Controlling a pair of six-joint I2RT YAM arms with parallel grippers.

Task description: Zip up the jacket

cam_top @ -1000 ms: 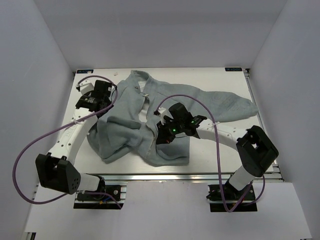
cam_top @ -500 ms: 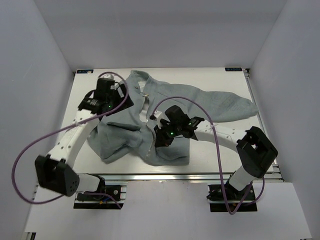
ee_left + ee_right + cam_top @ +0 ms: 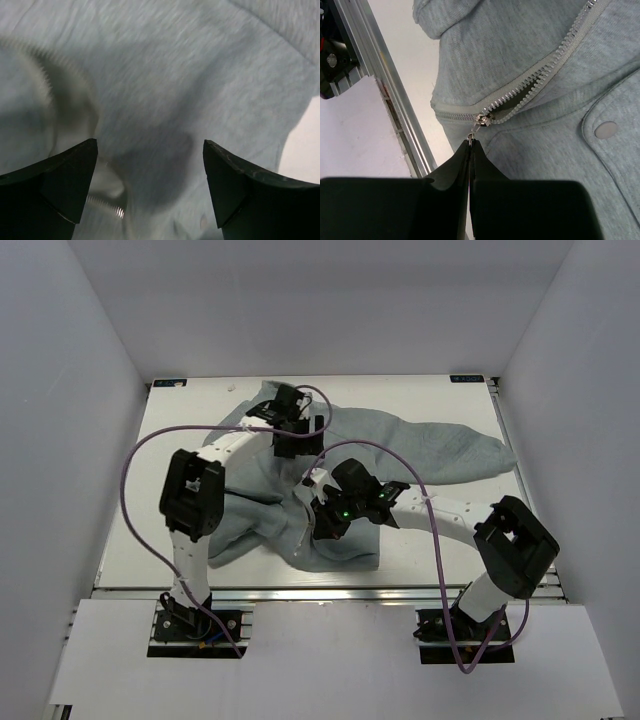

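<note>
A flat white table (image 3: 125, 510) carries the soft grey-green fleece jacket (image 3: 420, 445), crumpled across its middle, one sleeve flung toward the right arm's side. The black left gripper (image 3: 149, 145) hangs over the jacket's far half, fingers spread wide. Near the hem, the black right gripper (image 3: 470, 144) is pressed together, pinching the silver zipper pull (image 3: 471, 136).

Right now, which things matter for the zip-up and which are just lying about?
Job: jacket; zipper pull, pinched in the shut right gripper; left gripper, open above the jacket.
Lying about: table; purple cables; aluminium rail.
</note>
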